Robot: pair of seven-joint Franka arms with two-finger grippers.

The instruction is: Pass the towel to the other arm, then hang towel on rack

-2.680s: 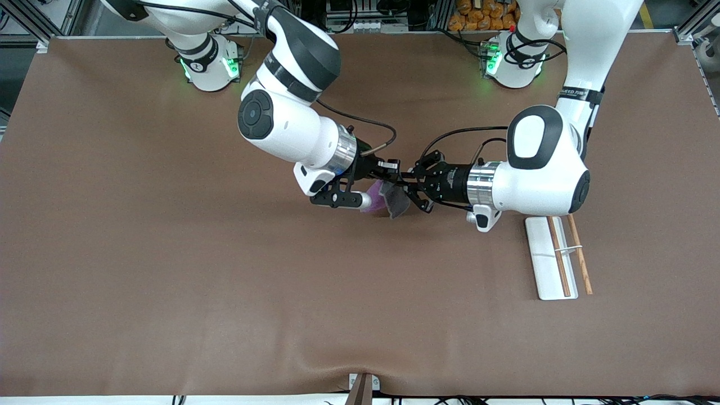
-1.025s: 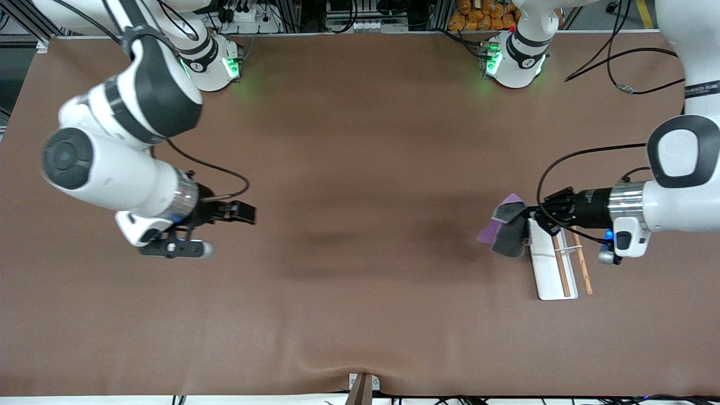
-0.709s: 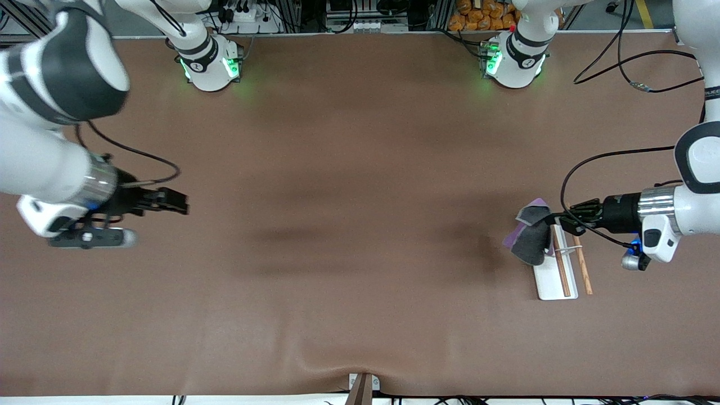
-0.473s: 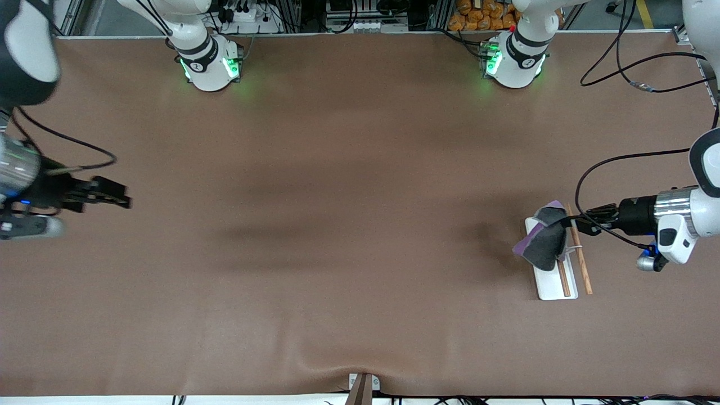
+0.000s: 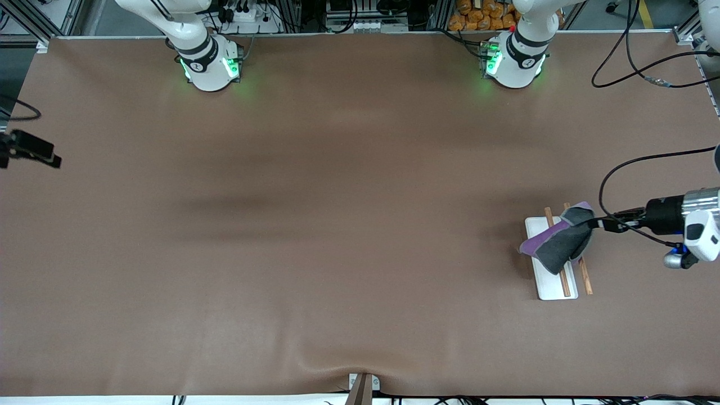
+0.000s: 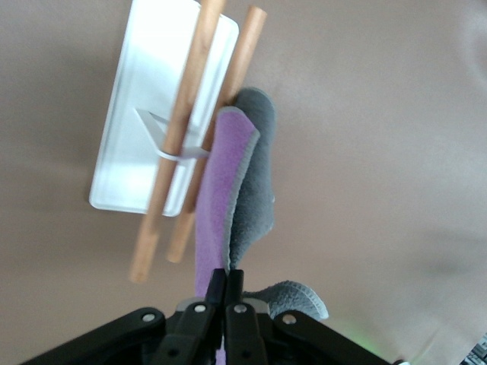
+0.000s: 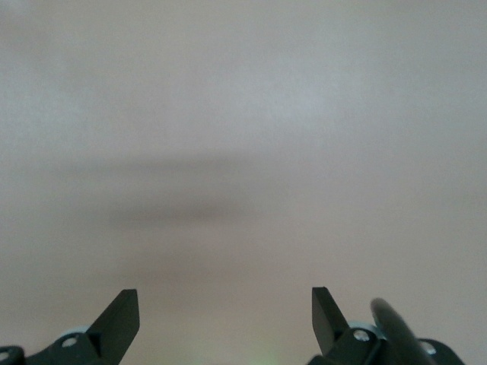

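Observation:
The towel (image 5: 558, 243), purple on one face and dark grey on the other, hangs at the rack's two brown rods (image 5: 556, 247) above the white base (image 5: 554, 287), toward the left arm's end of the table. My left gripper (image 5: 597, 224) is shut on the towel's corner, just beside the rods. In the left wrist view the towel (image 6: 228, 190) hangs from my shut fingers (image 6: 227, 283) alongside the right-hand rod. My right gripper (image 5: 42, 153) is open and empty at the right arm's edge of the table; its wrist view shows only bare mat between its fingertips (image 7: 224, 312).
The brown mat (image 5: 337, 225) covers the whole table. Both arm bases (image 5: 209, 62) (image 5: 514, 59) stand at the farthest edge from the camera. A black cable (image 5: 635, 169) loops above the mat near the left arm.
The left gripper has carried the towel sideways across the rack, so it now hangs at the rods. The right arm has pulled back to its edge of the table.

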